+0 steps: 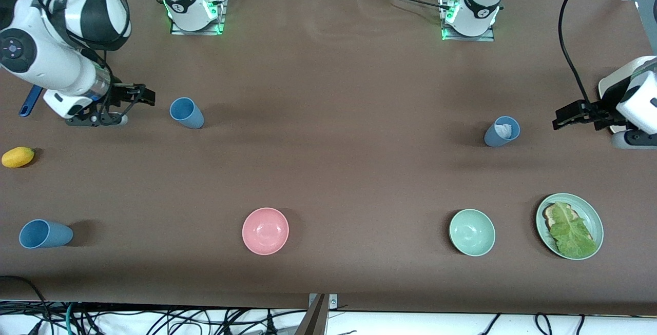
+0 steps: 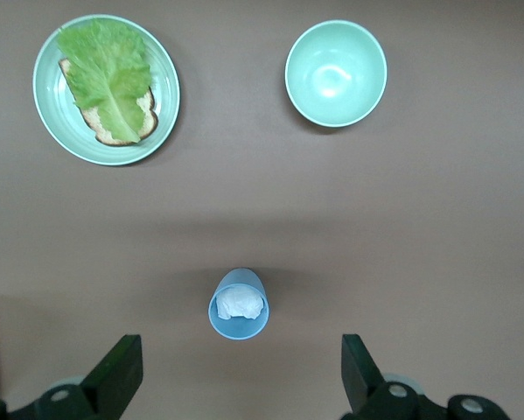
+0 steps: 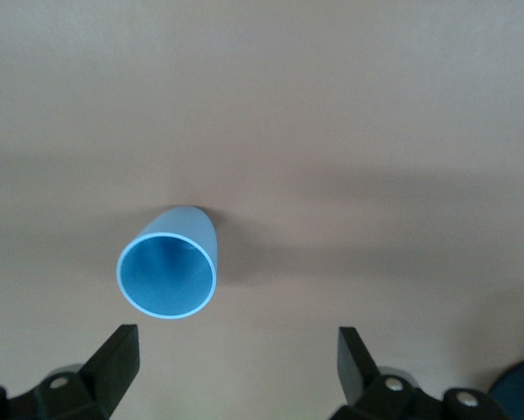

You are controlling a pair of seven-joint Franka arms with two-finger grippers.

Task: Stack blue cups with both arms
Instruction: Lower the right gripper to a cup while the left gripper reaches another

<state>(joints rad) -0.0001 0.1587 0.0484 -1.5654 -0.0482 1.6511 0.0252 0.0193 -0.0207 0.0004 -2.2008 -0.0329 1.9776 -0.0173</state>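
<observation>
Three blue cups are set upright and well apart, so each must be fetched. The right gripper is held above and a little off the empty cup, fingers spread for a grasp from above. The left gripper is held likewise above and just off the cup with the white scrap. The third cup stands nearest the front camera, at the right arm's end.

My arms are glossy white with rounded joints, black bands and trailing black cables; green lights glow at my bases. My fingers are matte black wedges; silver screws sit at their roots.
</observation>
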